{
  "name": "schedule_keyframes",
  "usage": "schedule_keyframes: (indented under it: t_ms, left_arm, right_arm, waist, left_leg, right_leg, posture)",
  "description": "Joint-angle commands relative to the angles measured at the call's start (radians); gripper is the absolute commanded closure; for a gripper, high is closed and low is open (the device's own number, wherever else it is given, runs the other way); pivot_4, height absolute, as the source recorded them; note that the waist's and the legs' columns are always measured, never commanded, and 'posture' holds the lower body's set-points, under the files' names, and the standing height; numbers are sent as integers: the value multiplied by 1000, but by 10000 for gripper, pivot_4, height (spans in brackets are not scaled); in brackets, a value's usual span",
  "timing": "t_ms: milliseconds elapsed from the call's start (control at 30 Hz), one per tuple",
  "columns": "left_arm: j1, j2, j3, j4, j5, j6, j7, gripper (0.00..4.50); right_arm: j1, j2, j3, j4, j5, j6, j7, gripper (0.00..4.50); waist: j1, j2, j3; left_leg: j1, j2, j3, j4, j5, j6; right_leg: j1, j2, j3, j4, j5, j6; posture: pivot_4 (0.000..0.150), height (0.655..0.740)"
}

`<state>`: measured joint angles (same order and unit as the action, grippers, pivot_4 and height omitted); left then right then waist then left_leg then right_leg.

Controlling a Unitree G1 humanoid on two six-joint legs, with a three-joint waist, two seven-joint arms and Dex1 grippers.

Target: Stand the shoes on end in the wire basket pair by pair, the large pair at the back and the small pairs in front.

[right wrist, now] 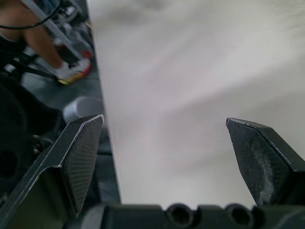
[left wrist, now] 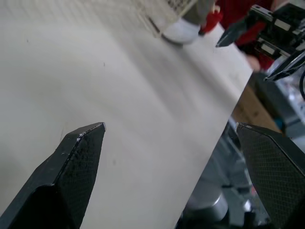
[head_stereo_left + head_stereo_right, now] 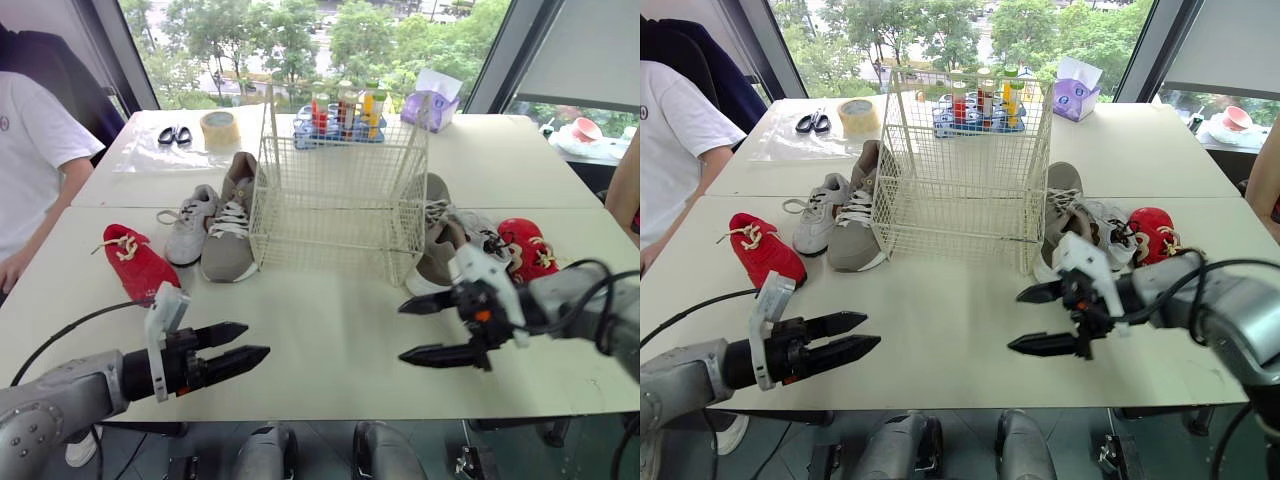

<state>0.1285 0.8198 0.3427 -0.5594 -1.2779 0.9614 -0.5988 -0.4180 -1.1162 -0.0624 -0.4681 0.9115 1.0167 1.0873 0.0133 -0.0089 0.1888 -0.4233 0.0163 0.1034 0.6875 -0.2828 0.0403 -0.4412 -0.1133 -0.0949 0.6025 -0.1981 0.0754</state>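
An empty white wire basket stands upright mid-table. To its left lie a large tan shoe, a small grey sneaker and a small red shoe. To its right lie the other large tan shoe, a small grey sneaker and a red shoe. My left gripper hovers open over the table's front left, holding nothing and pointing right. My right gripper is open and bare too, pointing left, just in front of the right-hand shoes.
A person in a white shirt stands at the table's left side, and another arm shows at the right edge. At the back are a tape roll, scissors, a bottle rack and a purple tissue box.
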Motion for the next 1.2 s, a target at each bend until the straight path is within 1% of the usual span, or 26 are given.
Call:
schedule_keyframes:
  t_ms: [33,100,167,267,300,433,500,600,700,733,833,867,900,933,967,1033,1100,1167,1200]
  left_arm:
    - [-113,86,39,-5,-40,12,-36,0]
    - [-193,153,53,8,-54,27,-69,0]
    - [-266,224,62,10,-67,40,-93,0]
    - [-361,302,81,8,-127,59,-113,0]
    - [-380,315,79,3,-133,60,-115,0]
    - [-411,335,67,-9,-112,51,-114,0]
    - [-415,319,63,-18,-108,41,-89,0]
    - [-398,272,50,-52,-122,23,-34,0]
    - [-348,232,46,-80,-101,16,-1,0]
    - [-333,222,42,-94,-92,12,7,0]
    - [-312,192,33,-113,-101,-1,40,0]
    - [-308,181,30,-112,-96,-5,48,0]
    - [-304,174,28,-110,-91,-8,53,0]
    - [-298,168,26,-108,-83,-10,53,0]
    - [-293,166,25,-105,-75,-13,50,0]
    - [-288,162,21,-99,-59,-17,44,0]
    - [-296,157,11,-85,-44,-21,38,0]
    - [-311,149,-10,-68,-20,-25,32,0]
    - [-319,148,-25,-62,-2,-28,26,0]
  right_arm:
    - [-192,15,-84,82,105,16,42,286]
    - [-306,37,-21,155,30,-19,50,286]
    - [-394,44,89,215,-106,-94,87,286]
    - [-510,80,263,309,-296,-211,162,286]
    - [-536,94,308,335,-340,-235,191,286]
    - [-595,138,439,421,-480,-310,291,286]
    - [-620,176,501,494,-560,-328,296,286]
    - [-652,238,549,594,-638,-325,297,286]
    - [-670,260,566,622,-692,-336,315,8418]
    - [-674,259,570,622,-704,-338,331,12328]
    - [-684,263,580,624,-751,-331,352,27700]
    - [-684,263,584,621,-766,-330,358,33458]
    - [-683,264,586,616,-777,-328,364,37301]
    - [-682,266,585,611,-785,-326,365,43034]
    - [-681,269,581,606,-794,-330,363,44126]
    - [-677,270,568,603,-822,-386,349,44126]
    - [-679,269,553,633,-872,-509,312,44126]
    - [-673,258,539,661,-903,-681,311,44126]
    - [-672,259,527,664,-898,-717,320,44126]
  waist:
    - [-1,0,0]
    - [-2,0,0]
    - [-4,0,0]
    - [-9,0,0]
    - [-10,0,0]
    - [-10,0,0]
    - [-9,0,0]
    - [-9,0,0]
    - [-9,0,0]
    - [-7,0,0]
    - [-3,0,0]
    - [-3,0,0]
    - [-4,0,0]
    - [-4,0,0]
    - [-5,0,0]
    - [-5,0,0]
    - [-7,0,0]
    - [-9,0,0]
    - [-9,0,0]
  left_leg:
    - [0,0,0,0,0,0]
    - [0,1,0,0,0,-1]
    - [1,1,0,0,0,-1]
    - [0,0,1,-1,1,-2]
    - [0,0,2,-1,4,-7]
    - [-1,0,2,-1,5,-8]
    - [-1,0,2,-1,5,-8]
    - [-1,0,2,-1,5,-9]
    - [0,-1,2,-1,6,-10]
    - [1,-1,2,-1,6,-11]
    - [1,-1,1,-1,7,-12]
    - [1,-1,1,-1,7,-12]
    - [2,-1,1,-1,7,-12]
    - [2,-1,1,-1,7,-12]
    - [2,-1,1,-1,7,-12]
    - [3,0,1,-1,7,-13]
    - [3,0,1,-1,8,-13]
    - [4,0,1,-1,8,-13]
    - [4,0,1,-1,8,-13]
  right_leg:
    - [0,0,0,0,0,-1]
    - [0,1,0,0,1,-1]
    - [-1,2,0,0,1,-1]
    - [-1,1,0,0,1,-1]
    - [-2,1,1,0,1,0]
    - [-3,1,1,1,2,4]
    - [-3,1,0,3,2,4]
    - [-3,1,0,4,2,4]
    - [-3,0,1,7,2,5]
    - [-3,0,0,8,2,5]
    - [-3,0,0,9,2,5]
    - [-3,0,0,10,2,5]
    - [-3,0,0,10,2,4]
    - [-3,0,0,10,2,4]
    - [-3,0,0,10,2,4]
    - [-2,1,0,11,2,4]
    - [-2,1,0,11,2,4]
    - [-2,1,0,11,2,4]
    - [-2,1,0,11,2,4]
  posture:
    - [1500,7400]
    - [1500,7400]
    - [1500,7400]
    - [1500,7400]
    - [1500,7400]
    - [1500,7400]
    - [1500,7400]
    - [1500,7400]
    - [1500,7400]
    - [1500,7400]
    - [1500,7400]
    - [1500,7400]
    - [1500,7400]
    - [1500,7400]
    - [1500,7400]
    - [1500,7400]
    - [1500,7400]
    - [1500,7400]
    - [1500,7400]
